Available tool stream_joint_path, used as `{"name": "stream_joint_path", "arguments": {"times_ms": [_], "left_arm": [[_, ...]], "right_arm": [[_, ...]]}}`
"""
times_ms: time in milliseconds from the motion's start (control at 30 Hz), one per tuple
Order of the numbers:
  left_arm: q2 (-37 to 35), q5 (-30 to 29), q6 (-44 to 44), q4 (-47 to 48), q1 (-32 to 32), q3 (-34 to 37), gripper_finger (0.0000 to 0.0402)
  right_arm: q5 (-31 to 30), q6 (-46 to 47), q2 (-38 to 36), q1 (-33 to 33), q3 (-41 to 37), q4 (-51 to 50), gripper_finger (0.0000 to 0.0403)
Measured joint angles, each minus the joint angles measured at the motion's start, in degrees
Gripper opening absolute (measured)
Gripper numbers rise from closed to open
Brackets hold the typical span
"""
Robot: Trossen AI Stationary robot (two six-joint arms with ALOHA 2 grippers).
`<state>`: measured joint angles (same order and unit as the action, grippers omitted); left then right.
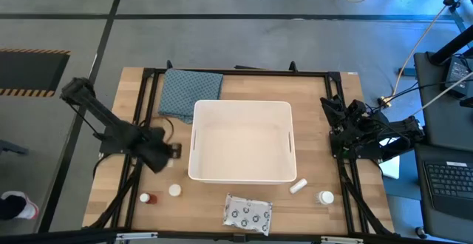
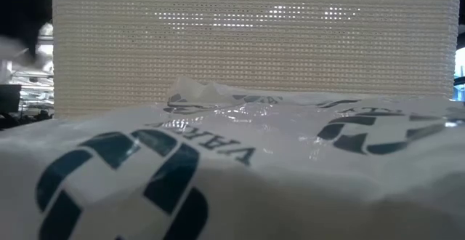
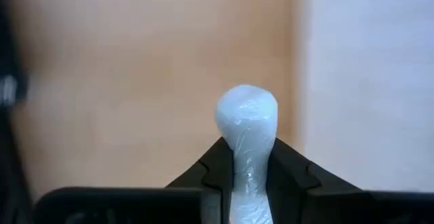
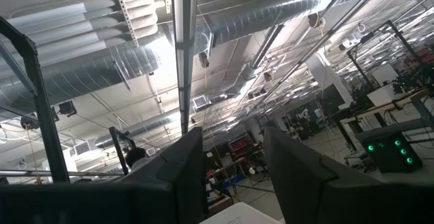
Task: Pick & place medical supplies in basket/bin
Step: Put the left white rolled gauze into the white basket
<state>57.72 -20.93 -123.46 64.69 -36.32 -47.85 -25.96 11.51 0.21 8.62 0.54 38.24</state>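
My left gripper [image 1: 170, 155] is near the table's left side, just left of the white tub [image 1: 194, 148], and is shut on a short white tube [image 3: 246, 125]. On the near part of the table lie a tiny red-brown bottle [image 1: 151, 198], a white round-capped bottle [image 1: 174, 191], a silvery dotted packet [image 1: 247, 213], another white tube [image 1: 298, 186] and a second white bottle [image 1: 326, 197]. The packet [image 2: 218, 167] fills the low view, with the tub [image 2: 247, 44] behind it. My right gripper [image 4: 234, 173] is open and points up at the ceiling, folded at the table's right side [image 1: 355, 129]. My left gripper pinches the white tube between its two fingers [image 3: 288, 173]. The tube lies along the fingers, and its rounded end [image 3: 246, 108] sticks out past the fingertips. No part of it rests on the table.
A blue-grey folded cloth [image 1: 191, 92] lies at the far left, its edge against the tub's far-left corner. The dark frame rails [image 1: 137, 126] run along the table's left and right sides. Bare wood [image 1: 318, 103] shows right of the tub.
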Motion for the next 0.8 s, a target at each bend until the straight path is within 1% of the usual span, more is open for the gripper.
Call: {"name": "stream_joint_path", "arguments": {"times_ms": [67, 133, 167, 200, 233, 300, 367, 400, 467, 533, 633, 800], "left_arm": [[-3.3, -9.4, 3.7, 4.5, 0.0, -4.1, 0.0055], [-5.7, -19.9, 11.2, 5.3, 0.1, -8.1, 0.0053], [-6.7, -24.5, 16.2, 4.6, 0.4, -10.3, 0.0053], [-7.4, -27.8, 22.0, 3.2, 1.0, -12.5, 0.0053], [-7.6, -29.8, 29.1, 1.0, 2.1, -14.6, 0.0053], [-7.3, -30.6, 44.4, -5.3, 5.0, -18.4, 0.0053], [-6.0, -28.4, 60.4, -13.7, 8.5, -21.4, 0.0053], [-5.0, -26.2, 68.6, -18.3, 10.6, -22.7, 0.0053], [-2.4, -19.8, 83.0, -26.5, 14.9, -25.1, 0.0053], [1.2, -12.2, 93.3, -31.5, 19.1, -27.6, 0.0052], [7.7, -1.5, 102.8, -32.3, 24.6, -32.0, 0.0052], [19.5, 10.8, 110.3, -26.0, 31.7, -38.3, 0.0052]], "right_arm": [[0.0, 0.0, 0.0, 0.0, 0.0, 0.0, 0.016], [0.0, 0.0, 0.0, 0.0, 0.0, 0.0, 0.016], [0.0, 0.0, 0.0, 0.0, 0.0, 0.0, 0.016], [0.0, 0.0, 0.0, 0.0, 0.0, 0.0, 0.016], [0.0, 0.0, 0.0, 0.0, 0.0, 0.0, 0.016], [0.0, 0.0, 0.0, 0.0, 0.0, 0.0, 0.016], [0.0, 0.0, 0.0, 0.0, 0.0, 0.0, 0.016], [0.0, 0.0, 0.0, 0.0, 0.0, 0.0, 0.016], [0.0, 0.0, 0.0, 0.0, 0.0, 0.0, 0.016], [0.0, 0.0, 0.0, 0.0, 0.0, 0.0, 0.016], [0.0, 0.0, 0.0, 0.0, 0.0, 0.0, 0.016], [0.0, 0.0, 0.0, 0.0, 0.0, 0.0, 0.016]]}}
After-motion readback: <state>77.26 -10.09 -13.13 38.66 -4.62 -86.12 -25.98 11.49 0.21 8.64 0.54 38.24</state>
